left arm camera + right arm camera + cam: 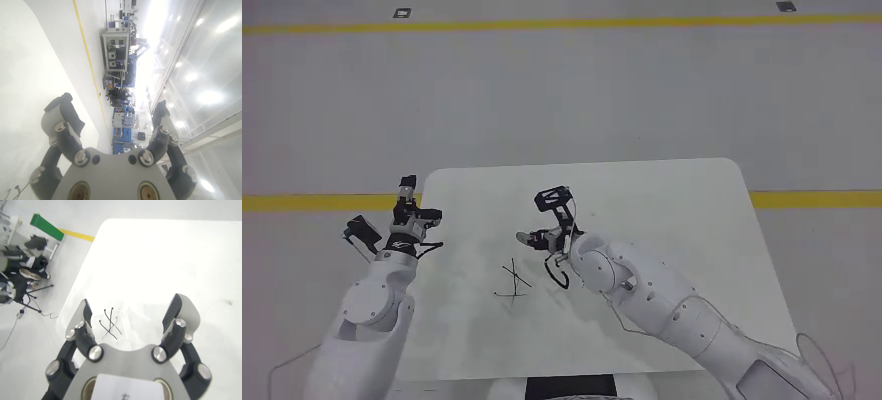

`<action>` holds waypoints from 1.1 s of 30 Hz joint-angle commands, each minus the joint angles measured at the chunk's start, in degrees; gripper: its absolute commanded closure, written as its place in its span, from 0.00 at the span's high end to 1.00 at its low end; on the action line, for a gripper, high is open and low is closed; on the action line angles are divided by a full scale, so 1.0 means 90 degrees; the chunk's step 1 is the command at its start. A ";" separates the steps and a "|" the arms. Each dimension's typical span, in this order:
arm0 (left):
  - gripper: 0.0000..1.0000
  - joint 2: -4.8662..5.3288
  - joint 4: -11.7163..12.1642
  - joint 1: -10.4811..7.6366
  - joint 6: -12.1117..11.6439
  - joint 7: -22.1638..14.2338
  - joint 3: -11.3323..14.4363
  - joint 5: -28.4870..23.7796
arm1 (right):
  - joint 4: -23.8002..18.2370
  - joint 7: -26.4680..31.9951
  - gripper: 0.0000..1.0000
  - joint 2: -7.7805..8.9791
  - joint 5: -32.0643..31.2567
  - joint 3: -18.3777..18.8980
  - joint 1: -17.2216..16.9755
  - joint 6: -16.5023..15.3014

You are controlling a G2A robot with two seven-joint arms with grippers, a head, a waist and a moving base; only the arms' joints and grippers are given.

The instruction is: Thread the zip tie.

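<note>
From the top view, the white rectangular worktop (662, 200) with rounded corners stands on a pale grey floor crossed by a yellow floor line (802, 198). A small cluster of thin black plastic zip ties (514, 280) lies crossed on it, in from the left edge and nearer the robot's side. Beyond the ties and to their right the surface is bare and wide. The right gripper (542, 218) hangs near the ties, just beyond them, with its jaws spread and nothing in them. The left gripper (414, 203) sits at the worktop's left edge, well apart from the ties, on their left.

In the left wrist view, the left gripper (113, 100) points out along the worktop (22, 75) edge. Past that edge are the floor, the yellow line (88, 56) and metal equipment racks (115, 51) under bright ceiling lights. The jaws are spread wide and grip nothing; one finger is seen against the worktop, the other against the room.

In the right wrist view, the right gripper (131, 300) looks down at the worktop (151, 256). The zip ties (109, 325) show between its fingers, closer to one ribbed pad (88, 311), untouched. Three black ties cross one another, and a paler one lies just beside them. The jaws are wide apart and hold nothing. The ties lie near the rounded edge; past it are grey floor, a green block (47, 229), the yellow line (77, 235) and black tripod legs (32, 292) with cables.
</note>
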 commanded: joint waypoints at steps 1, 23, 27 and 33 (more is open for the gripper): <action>1.00 0.0000 0.0000 0.0000 0.0000 0.0000 0.0000 0.0000 | -0.0008 -0.0012 1.00 0.0003 0.0005 0.0010 -0.0005 0.0005; 1.00 0.0000 0.0000 0.0000 0.0000 0.0000 0.0000 0.0000 | 0.0285 0.2501 1.00 -0.0445 0.0045 -0.0952 0.1044 -0.1254; 1.00 0.0000 0.0000 0.0000 0.0000 0.0000 0.0000 0.0000 | 0.0464 0.2646 1.00 -0.0583 0.0188 -0.1106 0.1175 -0.1320; 1.00 0.0000 0.0000 0.0000 0.0000 0.0000 0.0000 0.0000 | 0.0464 0.2646 1.00 -0.0583 0.0188 -0.1106 0.1175 -0.1320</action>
